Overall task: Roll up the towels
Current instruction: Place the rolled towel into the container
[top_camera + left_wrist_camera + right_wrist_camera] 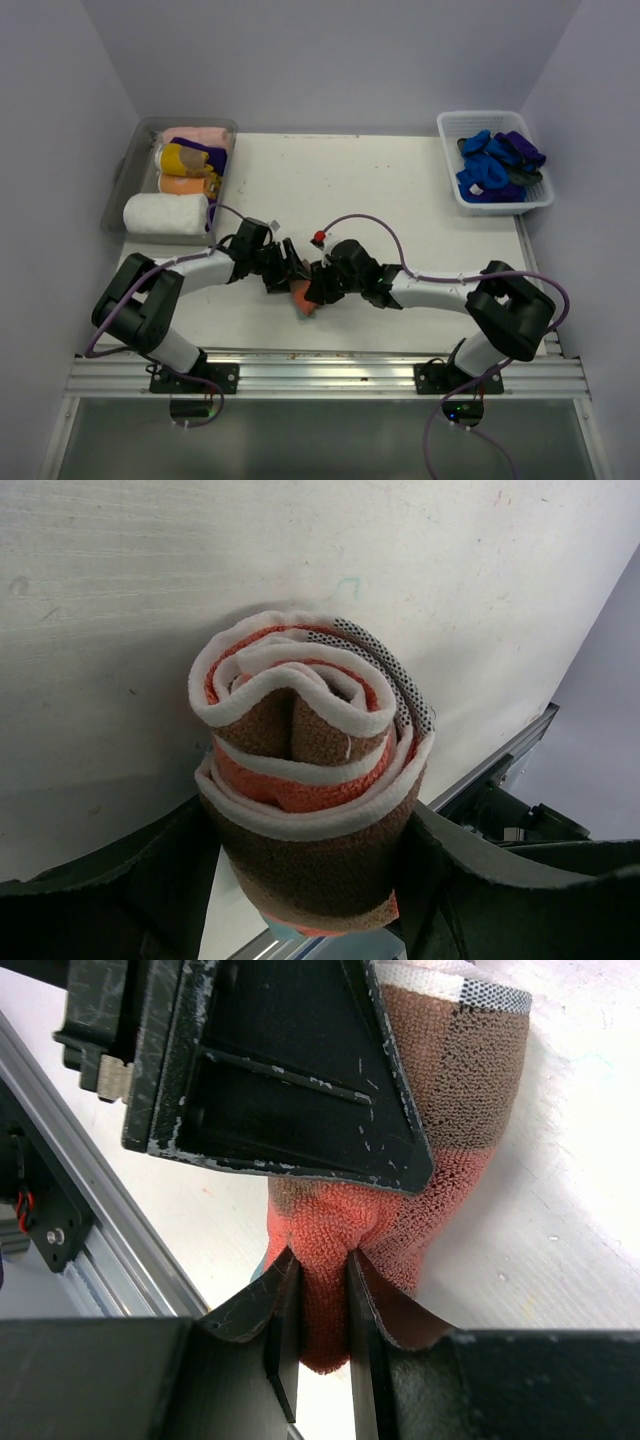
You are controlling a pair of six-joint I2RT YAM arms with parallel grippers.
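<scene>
Rolled towel [310, 810] near the front edge of the counter [400, 200], its body between the closing jaws of the left pincer [310, 880], its orange end pinched tight by the right pincer [322, 1285]

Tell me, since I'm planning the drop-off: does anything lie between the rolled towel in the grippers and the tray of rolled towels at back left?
No loose object shows on the table between the rolled towel and the tray. Only the left arm stretches across that path, and a white roll fills the tray's near end.
</scene>
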